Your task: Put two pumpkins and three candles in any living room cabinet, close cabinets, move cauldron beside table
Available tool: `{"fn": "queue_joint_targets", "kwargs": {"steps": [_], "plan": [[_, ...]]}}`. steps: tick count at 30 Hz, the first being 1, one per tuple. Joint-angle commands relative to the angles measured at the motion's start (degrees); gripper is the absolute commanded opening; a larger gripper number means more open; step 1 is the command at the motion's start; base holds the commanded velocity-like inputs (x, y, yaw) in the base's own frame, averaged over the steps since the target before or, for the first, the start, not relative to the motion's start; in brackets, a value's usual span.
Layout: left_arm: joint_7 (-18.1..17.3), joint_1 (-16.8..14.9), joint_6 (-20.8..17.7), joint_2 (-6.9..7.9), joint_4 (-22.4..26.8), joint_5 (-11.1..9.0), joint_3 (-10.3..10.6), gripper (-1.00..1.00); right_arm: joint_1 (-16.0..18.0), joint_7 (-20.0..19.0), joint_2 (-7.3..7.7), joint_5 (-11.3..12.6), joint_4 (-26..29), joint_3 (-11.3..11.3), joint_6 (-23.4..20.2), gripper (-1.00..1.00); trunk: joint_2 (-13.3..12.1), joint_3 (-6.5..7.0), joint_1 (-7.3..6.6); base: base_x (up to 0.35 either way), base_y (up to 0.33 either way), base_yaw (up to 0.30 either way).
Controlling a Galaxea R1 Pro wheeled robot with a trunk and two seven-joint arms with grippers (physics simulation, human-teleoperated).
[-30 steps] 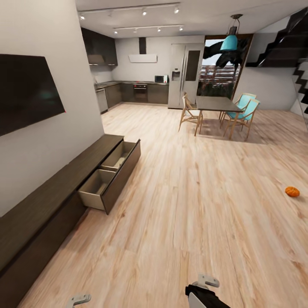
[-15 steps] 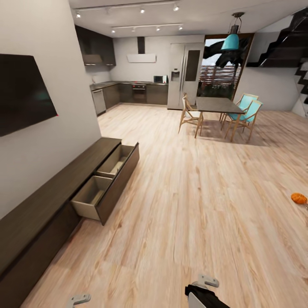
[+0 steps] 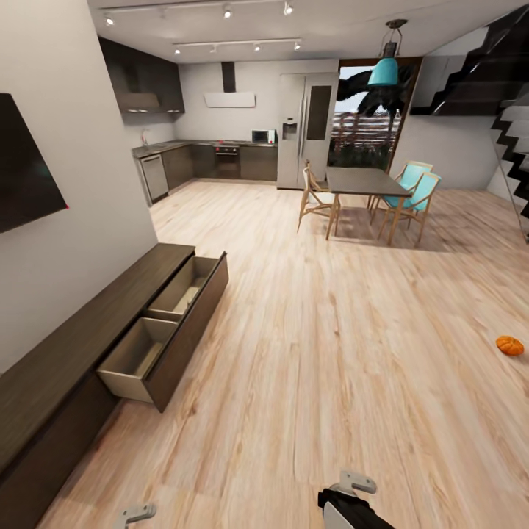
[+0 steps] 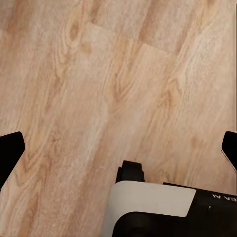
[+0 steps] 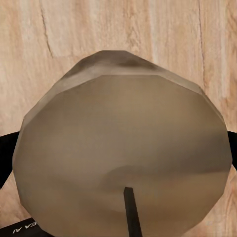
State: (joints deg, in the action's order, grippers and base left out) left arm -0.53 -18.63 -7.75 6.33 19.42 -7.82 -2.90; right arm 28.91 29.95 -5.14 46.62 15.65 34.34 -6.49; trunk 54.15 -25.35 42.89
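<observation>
A pale, stubby candle [image 5: 123, 133] with a short dark wick sits between the dark fingers of my right gripper [image 5: 118, 163], which is shut on it. My left gripper [image 4: 121, 148] is open above bare wood floor, its fingertips [image 4: 11, 148] far apart with nothing between them. In the head view, the long dark brown cabinet [image 3: 66, 345] runs along the left wall with two beige-lined drawers [image 3: 139, 353] pulled out. One small orange pumpkin [image 3: 508, 344] lies on the floor at the far right. The cauldron and the coffee table are out of view.
A dining table [image 3: 364, 181] with wooden and teal chairs [image 3: 411, 195] stands at the back, and the kitchen [image 3: 220, 158] lies behind it. Black stairs [image 3: 514, 139] rise at the right. A dark TV [image 3: 22, 173] hangs on the left wall. Wide wood floor [image 3: 330, 353] lies between cabinet and pumpkin.
The whole head view has shifted, so the camera has moved: cabinet and kitchen sit further left and lower in the picture. The pumpkin and drawers themselves have not moved.
</observation>
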Motion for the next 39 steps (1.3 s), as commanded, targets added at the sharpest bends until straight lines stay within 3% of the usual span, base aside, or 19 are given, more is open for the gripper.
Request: {"fn": "queue_joint_targets", "kwargs": {"steps": [1,20,39], "plan": [[0.00,0.00,0.01,0.00,0.00,0.00,0.00,1.00,0.00,-0.06,-0.02,0.14,0.00,0.02,0.12,-1.00,0.00,0.00,0.00,0.329,-0.002,-0.001],[0.00,0.00,0.01,0.00,0.00,0.00,0.00,1.00,-0.31,-0.06,0.05,-0.03,0.00,0.10,0.24,-1.00,0.00,0.00,0.00,0.329,-0.002,0.000],[0.00,0.00,0.01,0.00,0.00,0.00,0.00,1.00,-0.35,0.02,-0.04,0.05,0.00,0.05,1.13,-1.00,0.00,0.00,0.00,0.329,-0.089,0.000]]}}
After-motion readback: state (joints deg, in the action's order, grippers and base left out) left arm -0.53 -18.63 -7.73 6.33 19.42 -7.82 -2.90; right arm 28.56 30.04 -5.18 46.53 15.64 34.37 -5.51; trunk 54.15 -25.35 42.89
